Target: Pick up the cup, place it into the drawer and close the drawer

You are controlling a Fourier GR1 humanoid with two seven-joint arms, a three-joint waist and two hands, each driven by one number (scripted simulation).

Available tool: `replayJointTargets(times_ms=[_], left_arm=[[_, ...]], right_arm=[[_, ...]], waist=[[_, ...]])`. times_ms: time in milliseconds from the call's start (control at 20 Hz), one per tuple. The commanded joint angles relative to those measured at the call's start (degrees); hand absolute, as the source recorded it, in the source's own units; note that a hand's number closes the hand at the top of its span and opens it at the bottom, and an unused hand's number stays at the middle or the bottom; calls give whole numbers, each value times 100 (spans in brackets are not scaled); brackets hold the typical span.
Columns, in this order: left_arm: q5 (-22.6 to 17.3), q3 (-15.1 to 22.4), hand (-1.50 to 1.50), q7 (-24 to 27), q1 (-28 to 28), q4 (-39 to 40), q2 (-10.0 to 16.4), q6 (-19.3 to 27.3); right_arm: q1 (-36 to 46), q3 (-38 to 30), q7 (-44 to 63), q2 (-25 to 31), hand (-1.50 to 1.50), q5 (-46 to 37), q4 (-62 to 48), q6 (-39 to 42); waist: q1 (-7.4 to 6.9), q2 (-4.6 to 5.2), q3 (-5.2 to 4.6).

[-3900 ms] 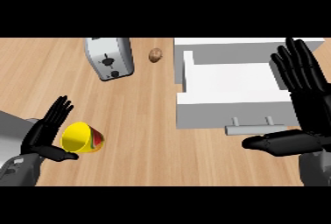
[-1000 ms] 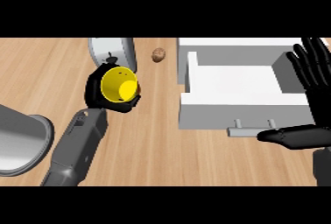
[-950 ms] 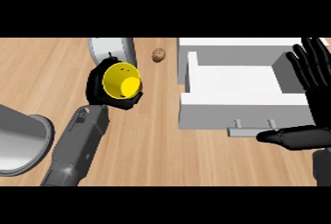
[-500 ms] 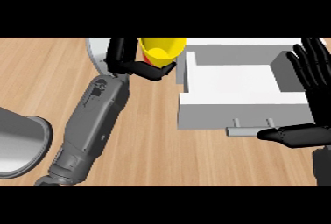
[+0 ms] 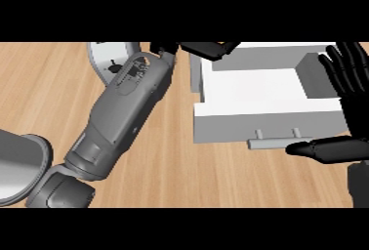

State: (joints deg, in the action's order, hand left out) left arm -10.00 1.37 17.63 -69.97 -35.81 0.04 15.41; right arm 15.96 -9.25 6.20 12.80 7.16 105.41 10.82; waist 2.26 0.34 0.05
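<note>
The yellow cup does not show now. My left forearm (image 5: 122, 112) stretches diagonally up the counter, and my left hand (image 5: 205, 48) sits at the view's top edge, over the far left corner of the open white drawer (image 5: 267, 119). Its fingers look curled, and the top edge cuts off most of the hand and whatever it holds. The drawer's inside shows nothing in it. Its handle (image 5: 274, 142) faces me. My right hand (image 5: 349, 78) stands open at the right edge beside the drawer, fingers up, thumb near the handle.
A grey toaster (image 5: 108, 56) stands at the back, partly behind my left forearm. A large grey rounded shape (image 5: 18, 168) fills the lower left corner. Bare wooden counter (image 5: 202, 180) lies in front of the drawer.
My left arm has carried the cup from the counter's left side up and to the right, towards the drawer's far corner. The cup has passed beyond the view's top edge. The right hand stays put.
</note>
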Motion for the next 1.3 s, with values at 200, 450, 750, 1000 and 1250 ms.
replayJointTargets(times_ms=[200,450,750,1000,1250], left_arm=[[-420,784,150,-243,-717,1457,-4,632],[-590,1215,150,-671,-829,1884,-4,82],[-664,1783,150,-683,-667,2006,-4,46],[-1149,1777,-150,-117,-244,1705,-4,68],[-1783,1537,-150,305,-136,1365,-4,-161]], right_arm=[[296,19,-172,112,-150,56,-326,214],[228,205,-86,-47,-150,75,-73,180],[471,419,-279,-257,-150,22,-280,163],[747,514,-119,-129,-150,227,-396,455],[948,881,-20,-120,150,1055,-333,1328]], waist=[[320,108,7],[566,144,8],[851,242,13],[981,281,1],[1004,262,-5]])
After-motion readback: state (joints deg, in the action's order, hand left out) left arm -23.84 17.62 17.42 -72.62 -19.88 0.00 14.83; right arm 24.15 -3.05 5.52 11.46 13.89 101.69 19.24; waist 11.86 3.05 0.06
